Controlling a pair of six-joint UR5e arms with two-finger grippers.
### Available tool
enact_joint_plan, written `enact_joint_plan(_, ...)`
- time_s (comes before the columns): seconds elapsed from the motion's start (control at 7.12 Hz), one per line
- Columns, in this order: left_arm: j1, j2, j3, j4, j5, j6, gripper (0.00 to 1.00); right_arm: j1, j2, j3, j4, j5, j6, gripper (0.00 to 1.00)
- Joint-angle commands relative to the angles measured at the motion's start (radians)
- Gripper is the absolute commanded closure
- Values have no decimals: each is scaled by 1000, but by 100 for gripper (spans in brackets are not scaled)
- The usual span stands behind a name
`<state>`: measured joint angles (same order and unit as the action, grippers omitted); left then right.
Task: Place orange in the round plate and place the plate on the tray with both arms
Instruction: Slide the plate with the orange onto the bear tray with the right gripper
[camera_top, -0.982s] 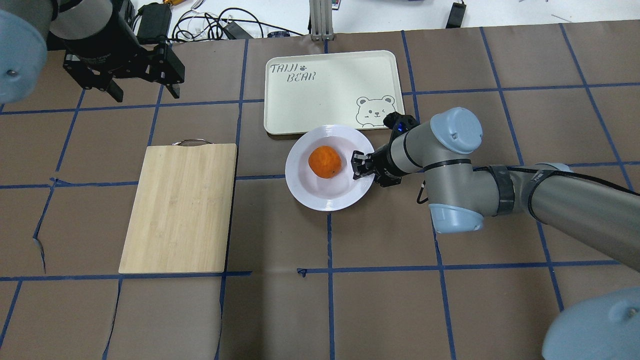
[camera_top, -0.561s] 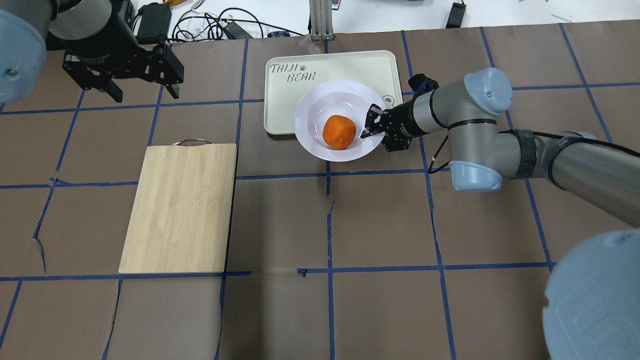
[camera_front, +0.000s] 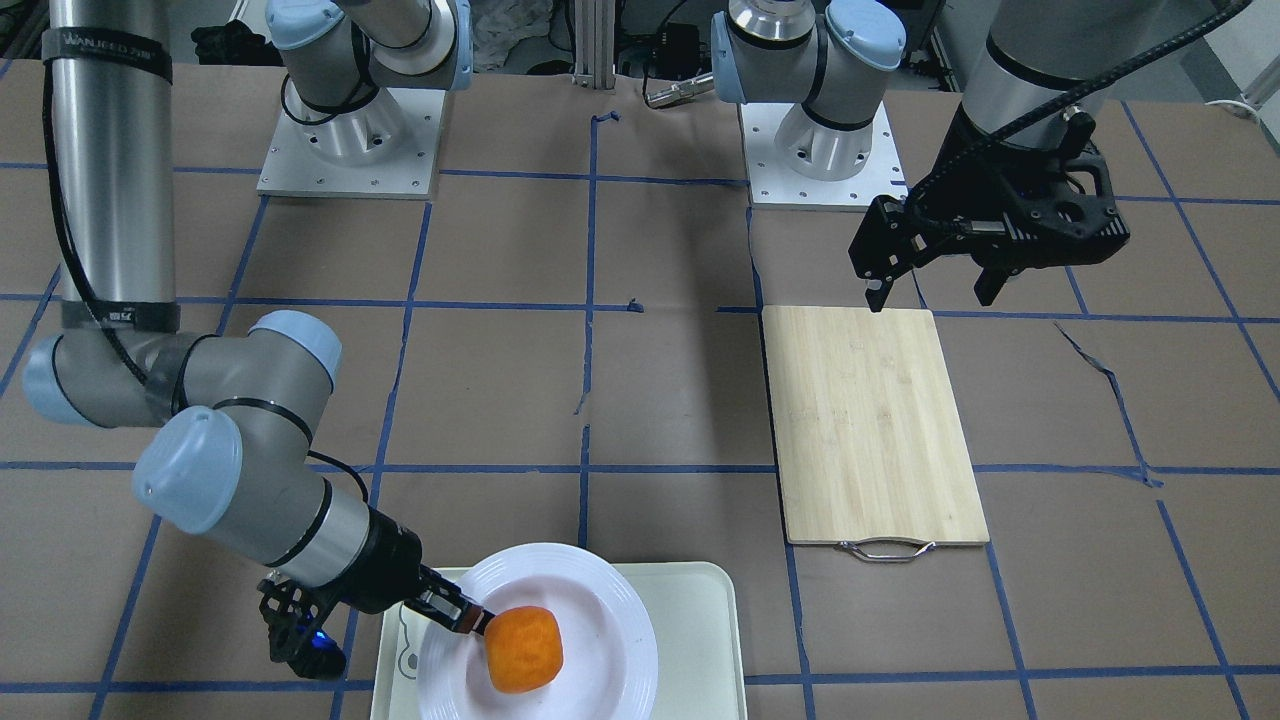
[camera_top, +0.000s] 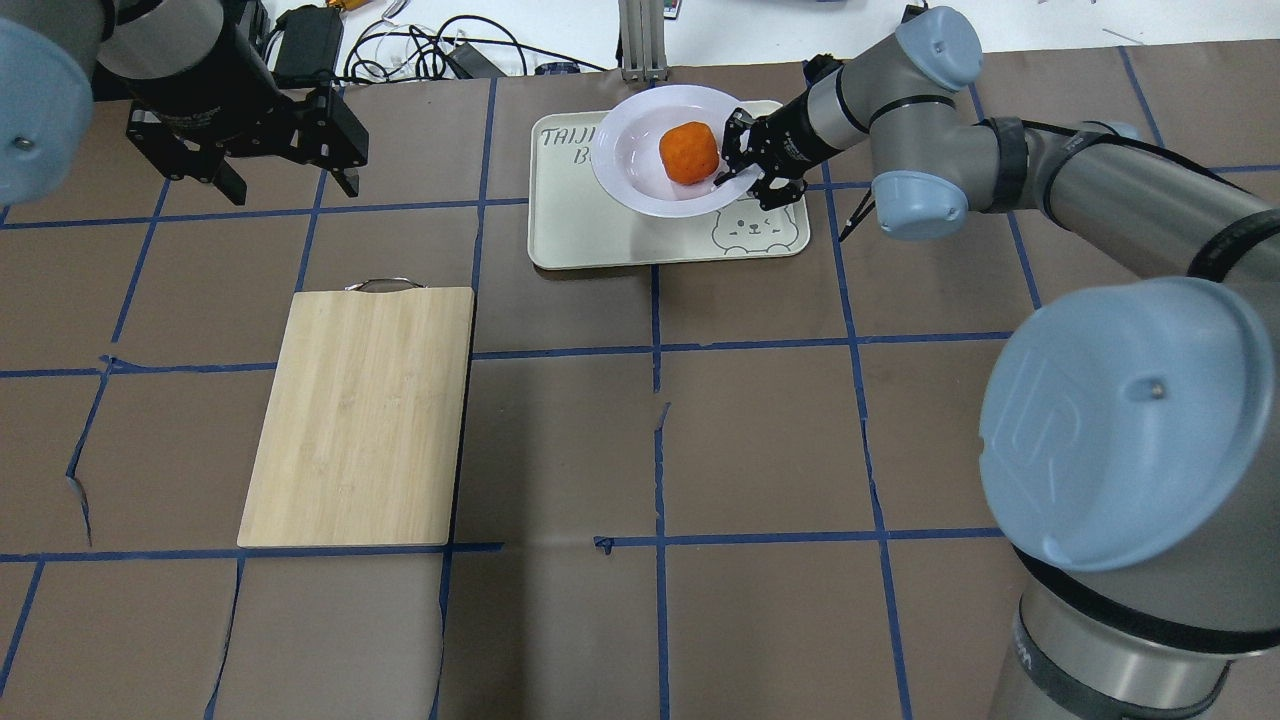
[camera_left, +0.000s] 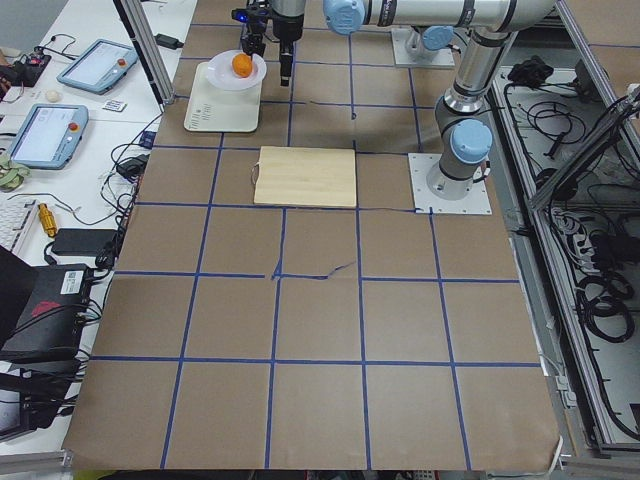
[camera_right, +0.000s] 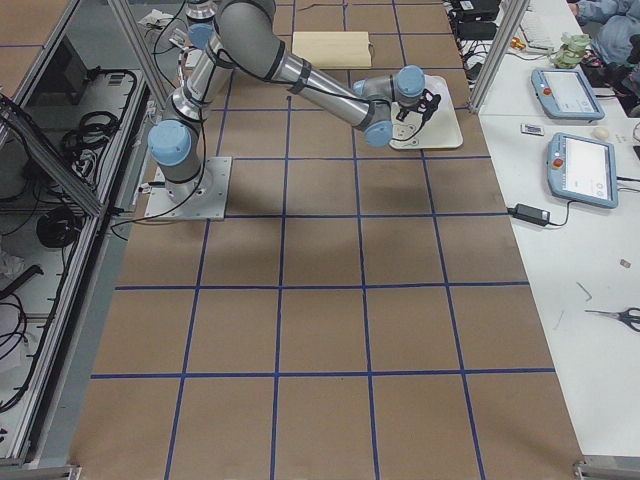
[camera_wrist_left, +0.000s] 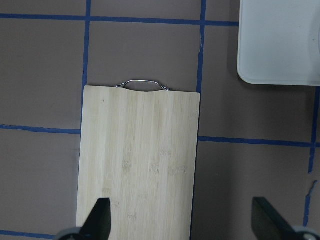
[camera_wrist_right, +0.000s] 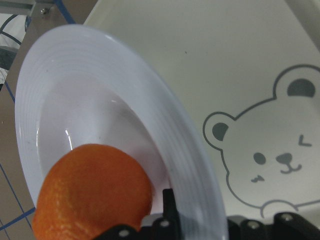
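Robotics lab: bolted arm bases (camera_front: 347, 140) on a tape-gridded table (camera_front: 660, 400), teach pendants (camera_right: 583, 170), loose cables (camera_top: 430, 50).

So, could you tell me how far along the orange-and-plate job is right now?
Done: the orange sits in the round plate. In hand: the right gripper is shut on the plate's rim, holding it tilted over the tray, apparently not set down. Left to do: lower the plate onto the tray and release. The left gripper hangs open near the cutting board, taking no part.

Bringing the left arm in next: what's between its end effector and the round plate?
Overhead view: only bare table and part of the tray lie between left end effector and round plate.
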<state>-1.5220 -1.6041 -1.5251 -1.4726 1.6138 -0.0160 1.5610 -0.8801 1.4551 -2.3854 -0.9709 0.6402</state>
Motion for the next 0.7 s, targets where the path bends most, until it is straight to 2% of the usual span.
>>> enact_joint_plan(0.0, -1, 1, 0, 0, -6, -8, 0, 7, 62, -48, 34, 14, 7, 81)
enact_joint_plan(0.14, -1, 0, -1, 0, -5, -7, 0, 13, 64, -47, 35, 14, 9, 70)
enact_joint_plan(0.28, -1, 0, -1, 0, -5, -7, 0, 14, 58, -48, 35, 2, 54, 24)
enact_joint_plan(0.42, -1, -2, -1, 0, -5, -7, 0, 13, 53, -56, 32, 1, 70, 0)
enact_joint_plan(0.56, -1, -2, -1, 0, -5, -7, 0, 1, 23, -64, 41, -23, 47, 0)
